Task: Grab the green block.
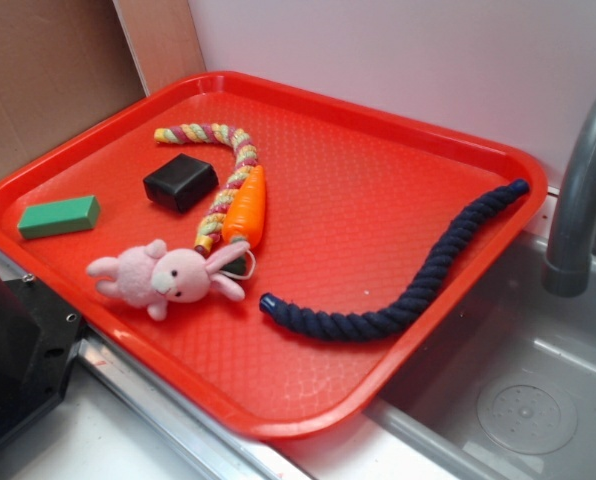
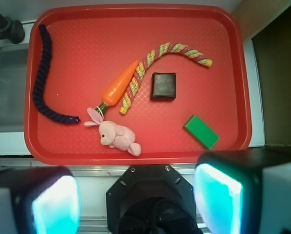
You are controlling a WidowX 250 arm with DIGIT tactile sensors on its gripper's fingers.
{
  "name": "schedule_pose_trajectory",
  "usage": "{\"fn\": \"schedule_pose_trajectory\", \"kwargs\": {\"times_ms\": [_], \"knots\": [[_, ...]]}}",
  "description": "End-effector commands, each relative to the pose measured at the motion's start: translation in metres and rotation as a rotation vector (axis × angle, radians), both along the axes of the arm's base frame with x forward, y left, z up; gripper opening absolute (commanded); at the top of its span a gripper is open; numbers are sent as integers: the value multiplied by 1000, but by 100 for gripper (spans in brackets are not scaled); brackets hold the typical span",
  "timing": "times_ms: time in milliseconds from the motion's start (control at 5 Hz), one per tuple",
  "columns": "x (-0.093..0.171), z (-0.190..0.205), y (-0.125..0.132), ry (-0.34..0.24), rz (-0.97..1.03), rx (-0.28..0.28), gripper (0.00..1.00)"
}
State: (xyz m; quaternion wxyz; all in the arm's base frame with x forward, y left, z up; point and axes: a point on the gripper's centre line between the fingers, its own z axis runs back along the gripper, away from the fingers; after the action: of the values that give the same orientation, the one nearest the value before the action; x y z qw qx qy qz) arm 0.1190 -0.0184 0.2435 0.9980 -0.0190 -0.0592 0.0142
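The green block [image 1: 59, 216] lies flat near the left corner of the red tray [image 1: 378, 190]. In the wrist view the block [image 2: 201, 131] sits at the tray's [image 2: 87, 44] lower right, just above my right finger [image 2: 218, 200]. My gripper [image 2: 136, 202] is open and empty. It hangs high above the tray's near edge, over the black robot base [image 2: 153, 195]. Its two pads stand wide apart. The gripper itself does not show in the exterior view.
On the tray: a black block [image 1: 180, 182], a pink plush bunny [image 1: 168, 278], an orange carrot toy [image 1: 248, 207], a coloured braided rope [image 1: 223, 165] and a navy rope [image 1: 408, 290]. A sink [image 1: 518, 390] with a grey faucet [image 1: 578, 190] lies to the right.
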Motion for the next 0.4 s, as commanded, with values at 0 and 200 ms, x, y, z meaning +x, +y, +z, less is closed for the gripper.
{"fn": "schedule_pose_trajectory", "kwargs": {"times_ms": [0, 200], "knots": [[0, 0, 0, 0, 0, 0, 100], [14, -32, 35, 12, -77, 43, 100]]}}
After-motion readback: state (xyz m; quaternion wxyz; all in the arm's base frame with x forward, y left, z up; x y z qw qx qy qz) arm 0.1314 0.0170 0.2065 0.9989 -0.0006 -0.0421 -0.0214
